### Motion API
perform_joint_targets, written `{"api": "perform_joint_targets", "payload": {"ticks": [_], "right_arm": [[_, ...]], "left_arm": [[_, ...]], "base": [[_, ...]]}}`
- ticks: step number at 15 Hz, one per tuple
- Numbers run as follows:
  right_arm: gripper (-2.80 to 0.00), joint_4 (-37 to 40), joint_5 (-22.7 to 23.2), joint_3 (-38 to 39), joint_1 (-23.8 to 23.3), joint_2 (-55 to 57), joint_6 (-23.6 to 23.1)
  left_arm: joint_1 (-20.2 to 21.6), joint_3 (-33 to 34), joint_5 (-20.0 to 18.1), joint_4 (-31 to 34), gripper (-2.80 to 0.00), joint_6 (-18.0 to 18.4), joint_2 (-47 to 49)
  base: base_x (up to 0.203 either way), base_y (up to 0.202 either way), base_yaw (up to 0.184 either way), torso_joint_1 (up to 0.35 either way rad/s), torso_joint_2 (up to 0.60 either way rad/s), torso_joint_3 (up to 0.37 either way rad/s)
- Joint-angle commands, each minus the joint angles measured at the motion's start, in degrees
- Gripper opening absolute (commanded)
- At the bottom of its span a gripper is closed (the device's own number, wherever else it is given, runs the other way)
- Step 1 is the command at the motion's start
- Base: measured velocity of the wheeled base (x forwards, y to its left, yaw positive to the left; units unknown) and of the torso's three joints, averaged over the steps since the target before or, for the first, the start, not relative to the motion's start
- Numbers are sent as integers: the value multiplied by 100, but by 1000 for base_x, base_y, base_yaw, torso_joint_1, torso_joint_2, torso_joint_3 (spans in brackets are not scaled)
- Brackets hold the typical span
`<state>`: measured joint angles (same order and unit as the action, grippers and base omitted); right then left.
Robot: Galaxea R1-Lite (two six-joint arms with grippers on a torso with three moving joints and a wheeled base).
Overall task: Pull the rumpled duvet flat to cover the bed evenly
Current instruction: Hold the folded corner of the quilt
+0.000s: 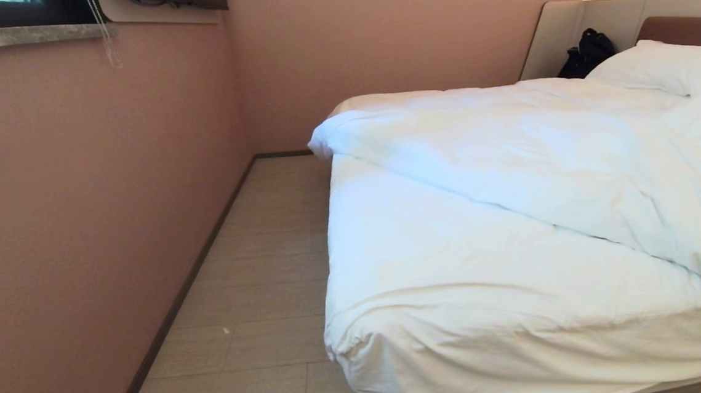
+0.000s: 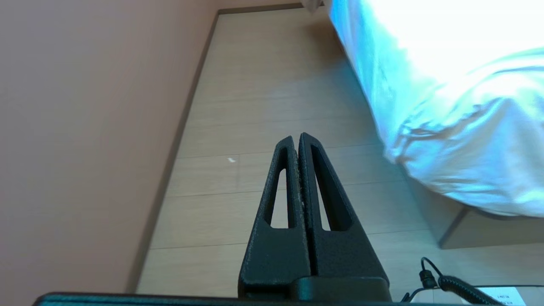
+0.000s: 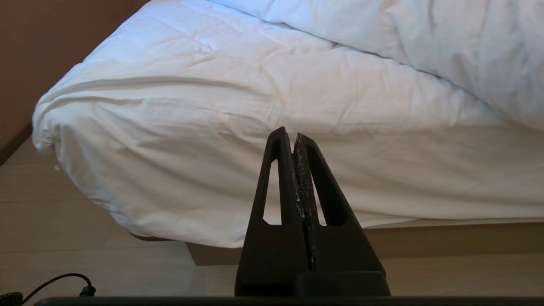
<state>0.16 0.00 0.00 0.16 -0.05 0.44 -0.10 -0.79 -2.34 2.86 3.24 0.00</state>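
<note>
The bed point(image 1: 690, 31) fills the right of the head view, its brown base point(image 3: 425, 242) showing under the hanging white cover. The duvet point(image 1: 539, 158) is rumpled: a thick puffy fold runs diagonally from the far left corner to the near right side. Below that fold, smoother white fabric point(image 1: 454, 263) drapes over the near left corner. Neither arm shows in the head view. My left gripper point(image 2: 296, 138) is shut and empty, low over the floor beside the bed corner point(image 2: 446, 161). My right gripper point(image 3: 289, 135) is shut and empty, pointing at the bed's draped near side point(image 3: 255, 127).
A pink wall point(image 1: 80, 209) runs along the left, leaving a narrow aisle of pale wood floor point(image 1: 257, 277) beside the bed. A white pillow point(image 1: 662, 67) and a black bag point(image 1: 587, 53) sit by the headboard. A black cable point(image 2: 442, 280) lies near my left wrist.
</note>
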Motion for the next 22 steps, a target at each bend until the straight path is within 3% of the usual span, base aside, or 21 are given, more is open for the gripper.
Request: {"api": "perform_joint_targets", "payload": {"ticks": [1,22], "right_arm": [[-280,1,0,0,2,5,0],[-280,1,0,0,2,5,0]], "left_arm": [[1,9,-3,4,-280,1,0],[1,0,-12,4,-280,10,0]], "base": [[0,-195,-1,4,-2,2],[0,-194,0,3,3,2]]}}
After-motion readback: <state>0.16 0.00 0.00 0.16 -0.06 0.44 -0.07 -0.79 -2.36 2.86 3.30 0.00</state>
